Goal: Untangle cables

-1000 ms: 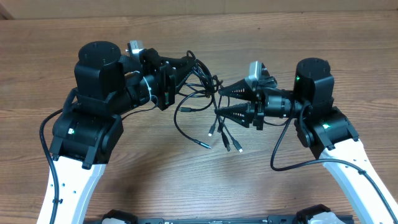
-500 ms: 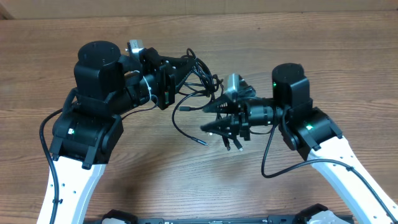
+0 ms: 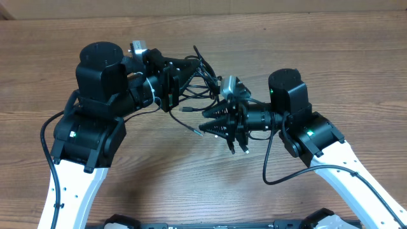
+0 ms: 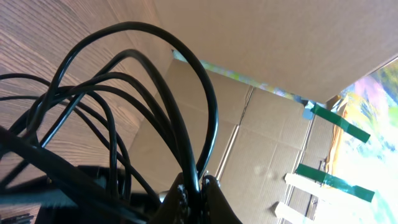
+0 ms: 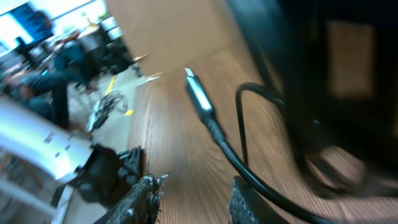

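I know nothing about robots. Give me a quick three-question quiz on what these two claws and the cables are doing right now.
1. True or false: the left claw is shut on the cables.
2. Multiple choice: the right claw is A) open, B) clamped on a screwdriver, C) out of sight.
3. Fill the gap: in the right wrist view, the plug ahead of that claw has a ___ tip.
Key: 1 true; 2 A; 3 silver.
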Action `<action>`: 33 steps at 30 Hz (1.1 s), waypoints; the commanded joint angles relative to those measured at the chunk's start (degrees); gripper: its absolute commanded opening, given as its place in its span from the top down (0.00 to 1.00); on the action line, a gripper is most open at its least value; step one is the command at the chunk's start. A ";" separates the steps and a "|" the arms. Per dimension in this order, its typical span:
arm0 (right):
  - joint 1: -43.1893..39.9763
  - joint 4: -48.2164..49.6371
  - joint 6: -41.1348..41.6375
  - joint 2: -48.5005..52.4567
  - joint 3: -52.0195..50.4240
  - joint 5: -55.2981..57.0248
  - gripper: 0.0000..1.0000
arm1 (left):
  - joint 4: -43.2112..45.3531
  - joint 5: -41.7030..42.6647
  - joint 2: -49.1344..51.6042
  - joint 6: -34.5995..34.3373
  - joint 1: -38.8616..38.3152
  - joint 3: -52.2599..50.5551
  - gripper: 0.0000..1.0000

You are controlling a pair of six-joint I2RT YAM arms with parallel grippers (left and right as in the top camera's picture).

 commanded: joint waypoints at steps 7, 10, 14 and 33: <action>-0.22 0.35 19.28 0.09 0.85 20.72 0.64 | -0.70 -1.36 0.09 3.56 -0.39 1.31 0.96; -0.26 0.28 26.53 0.09 0.85 28.65 0.62 | -0.70 -0.31 0.09 4.35 -0.39 1.31 0.96; -0.28 -0.72 32.17 0.09 0.85 37.99 0.58 | -0.63 5.07 0.09 4.33 -0.39 1.31 0.96; -8.31 -16.83 32.06 0.07 0.85 42.82 0.60 | 2.10 4.50 0.09 20.33 -0.26 1.31 0.96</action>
